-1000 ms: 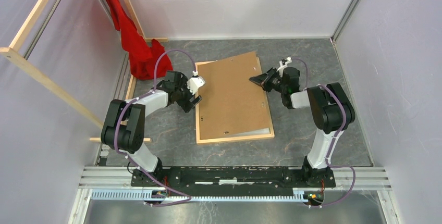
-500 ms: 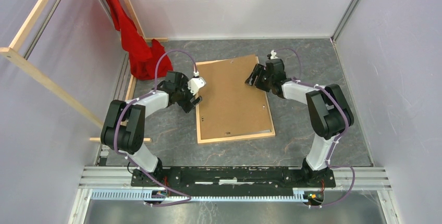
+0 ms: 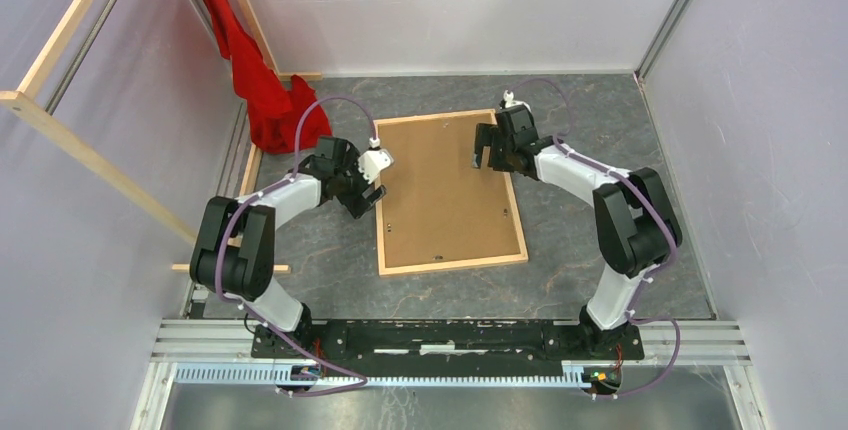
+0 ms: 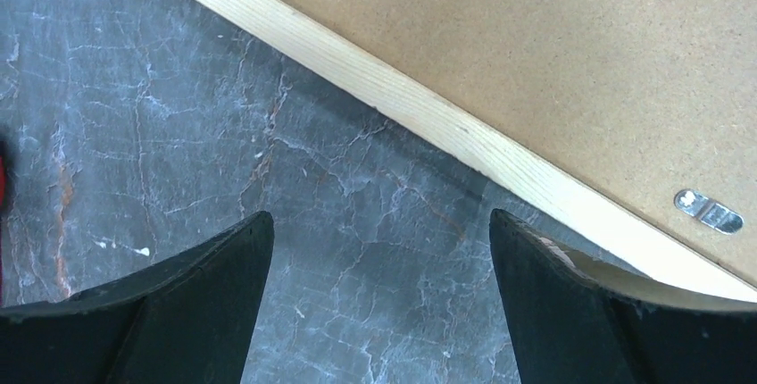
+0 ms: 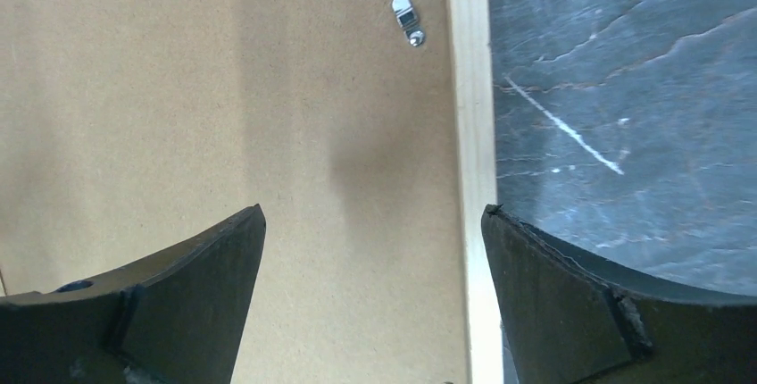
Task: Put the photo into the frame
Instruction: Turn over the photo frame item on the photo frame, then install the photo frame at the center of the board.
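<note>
- One frame (image 3: 452, 263) lies flat at the middle of the table (image 3: 600, 150), back upward, the side from which it is loaded.
- One brown panel (image 3: 445, 190) fills its opening, squared within the wood. The photo appears in no view, and whether it lies beneath the panel cannot be told.
- Two grippers stand released, holding nothing. The right gripper (image 3: 487, 150) hovers over the frame's far right part. The left gripper (image 3: 370, 188) sits at the frame's left edge, probably placed to keep the frame from sliding.
- The top view alone gives the whole layout: an arm on either flank, and a red cloth (image 3: 270, 100) at far left, well apart.
- The right wrist view adds that the jaws straddle the wooden edge, one finger over the panel, one over the table. A metal clip (image 5: 406, 20) shows just inside the wood; whether it locks the panel cannot be told.
- The left wrist view adds that the jaws open over bare table, one finger at the frame's outer edge, with a second clip (image 4: 708, 212) beyond.
</note>
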You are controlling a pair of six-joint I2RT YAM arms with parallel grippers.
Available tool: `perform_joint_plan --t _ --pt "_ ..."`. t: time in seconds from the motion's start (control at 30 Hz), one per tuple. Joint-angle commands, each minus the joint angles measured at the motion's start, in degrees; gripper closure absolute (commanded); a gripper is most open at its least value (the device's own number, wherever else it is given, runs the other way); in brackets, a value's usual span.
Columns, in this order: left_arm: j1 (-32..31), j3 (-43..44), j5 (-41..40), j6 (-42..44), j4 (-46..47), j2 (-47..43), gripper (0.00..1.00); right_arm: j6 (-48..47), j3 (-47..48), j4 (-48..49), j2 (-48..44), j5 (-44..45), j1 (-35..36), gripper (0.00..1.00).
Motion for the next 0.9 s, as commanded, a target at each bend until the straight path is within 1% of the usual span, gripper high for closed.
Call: perform_joint_plan --t 0.0,0.13,0.23,0.33,0.37,0.4,0.47,0.57,0.67,0.7,0.8,0.87 --pt "1.3 3.5 1.5 1.6 -3.0 -2.7 0.04 -4.3 0.6 1.0 -6.6 3.2 0.2 0.02" --pt "2.4 5.7 4.0 0.2 -5.8 -3.1 0.04 -4.7 -0.3 3.4 -9.1 1.1 -0.1 0.02" --pt "2.6 7.3 5.8 -1.2 -8.0 -3.0 0.04 -4.5 -2.6 6.9 -11.0 -4.2 -0.2 0.02" --pt "2.7 8.8 8.2 -2.9 -10.8 -2.8 0.05 -2.2 -8.1 13.2 -14.4 -9.9 0.2 0.02" --pt "2.7 9.7 9.3 -3.6 -12.0 -2.6 0.05 -1.1 -10.3 16.0 -15.6 -11.7 0.9 0.03" --pt "2.8 10.4 10.6 -4.0 -13.4 -2.1 0.06 -0.3 -11.5 16.9 -16.4 -12.1 2.0 0.08" --pt "2.9 11.4 13.2 -4.6 -15.7 -1.4 0.09 1.3 -14.0 18.9 -17.3 -12.0 4.8 0.16" --pt "2.9 11.7 16.3 -5.1 -17.5 -0.4 0.15 5.9 -20.1 26.5 -17.5 -13.9 9.1 0.21" --pt "2.9 11.7 16.9 -5.1 -17.6 0.9 0.24 10.2 -25.5 34.8 -16.4 -14.4 13.2 0.27" --pt "2.9 11.9 16.7 -5.2 -17.6 1.4 0.26 10.9 -26.1 36.6 -15.4 -14.1 14.8 0.29" --pt "3.0 12.6 16.9 -5.0 -18.5 3.2 0.34 11.7 -26.2 40.2 -11.9 -14.0 18.8 0.33" --pt "3.0 12.8 16.9 -4.9 -18.4 3.8 0.37 12.2 -25.6 42.2 -9.7 -14.2 21.0 0.34"
